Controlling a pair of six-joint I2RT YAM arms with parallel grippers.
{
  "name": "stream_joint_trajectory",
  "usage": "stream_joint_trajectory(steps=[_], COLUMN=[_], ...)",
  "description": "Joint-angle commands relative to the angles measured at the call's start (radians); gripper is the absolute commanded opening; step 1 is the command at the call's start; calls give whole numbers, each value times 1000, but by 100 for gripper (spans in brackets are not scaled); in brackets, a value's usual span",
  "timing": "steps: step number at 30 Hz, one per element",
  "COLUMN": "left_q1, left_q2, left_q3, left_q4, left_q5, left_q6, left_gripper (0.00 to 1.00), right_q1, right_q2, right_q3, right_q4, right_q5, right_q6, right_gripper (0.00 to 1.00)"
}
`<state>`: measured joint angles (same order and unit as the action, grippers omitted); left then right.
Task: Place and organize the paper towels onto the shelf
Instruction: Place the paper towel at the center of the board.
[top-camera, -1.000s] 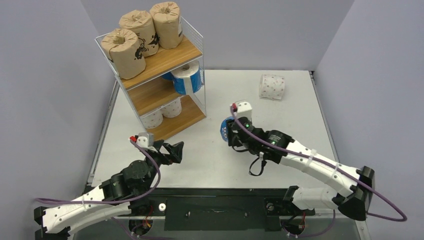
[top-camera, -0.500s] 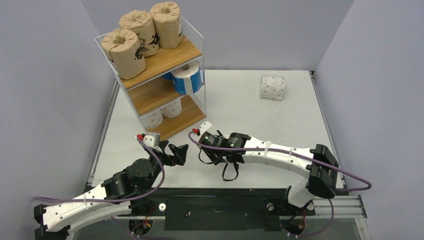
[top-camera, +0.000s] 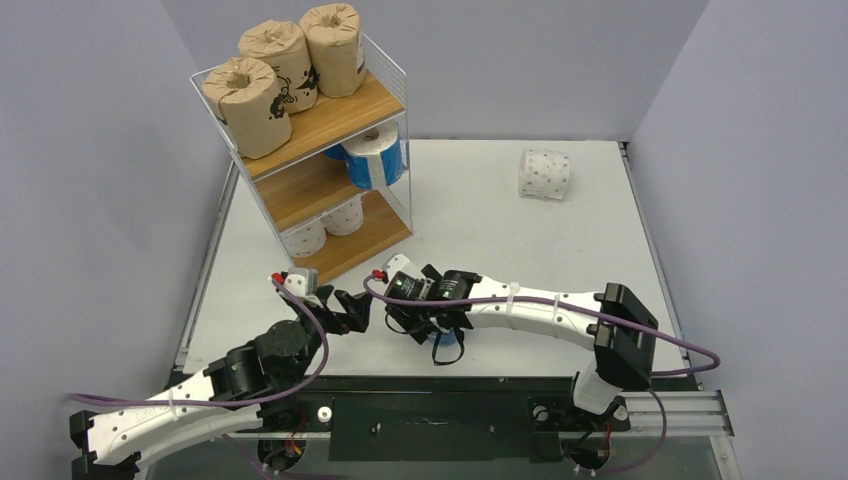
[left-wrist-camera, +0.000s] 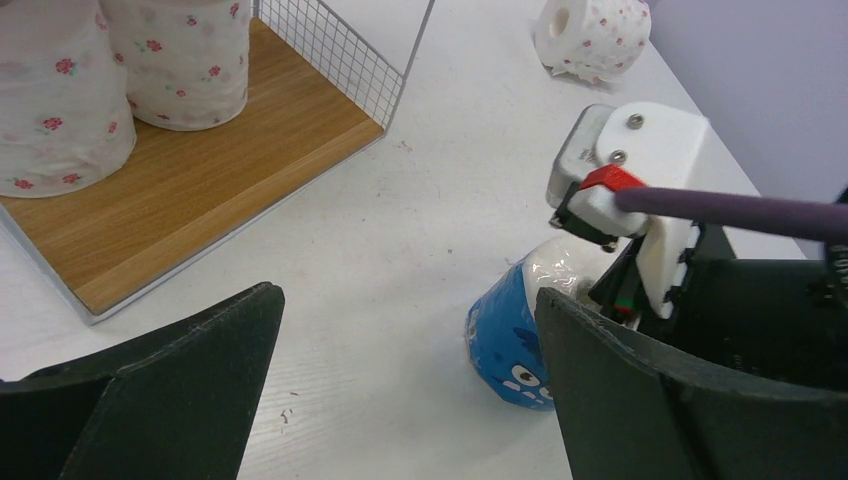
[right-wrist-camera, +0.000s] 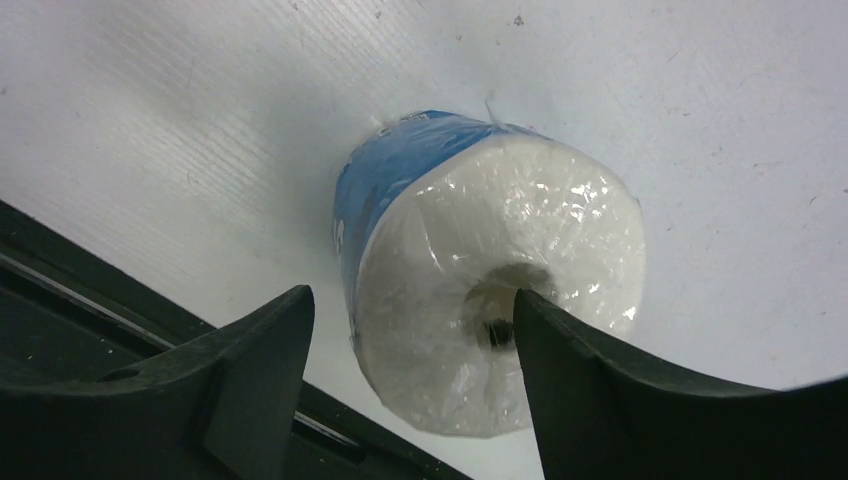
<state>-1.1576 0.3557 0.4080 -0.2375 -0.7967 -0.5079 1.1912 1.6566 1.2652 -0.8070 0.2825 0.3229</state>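
The shelf (top-camera: 385, 75) stands at the back left. Three brown rolls (top-camera: 285, 60) are on its top board, blue rolls (top-camera: 375, 158) on the middle board, and two white flowered rolls (top-camera: 325, 228) on the bottom board. A blue-wrapped roll (top-camera: 449, 346) rests tilted on the table near the front edge. My right gripper (top-camera: 432, 328) is open just over it. In the right wrist view one fingertip (right-wrist-camera: 530, 310) is at the core hole of the roll (right-wrist-camera: 480, 290). My left gripper (top-camera: 352, 310) is open and empty, left of that roll (left-wrist-camera: 505, 335).
A loose white flowered roll (top-camera: 545, 173) lies at the far right of the table and also shows in the left wrist view (left-wrist-camera: 593, 35). The shelf's bottom board (left-wrist-camera: 200, 190) is just beyond my left gripper. The table's black front edge (right-wrist-camera: 120, 310) runs right beside the blue roll.
My right arm swung from the table's middle to the left and front, carrying the blue roll down to the table; its jaws now stand open. My left gripper barely moved.
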Motion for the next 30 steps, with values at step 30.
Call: stream_joint_trajectory(steps=[30], left_q1=[-3], left_q2=[33], left_q3=[-21], left_q4=[-69], left_q5=[61], left_q6=[-177], left_gripper=[96], right_q1=[-367], right_q2=[-495], right_q3=[-425], right_q4=[361], right_q5=[-345], right_q6=[353], right_gripper=[79])
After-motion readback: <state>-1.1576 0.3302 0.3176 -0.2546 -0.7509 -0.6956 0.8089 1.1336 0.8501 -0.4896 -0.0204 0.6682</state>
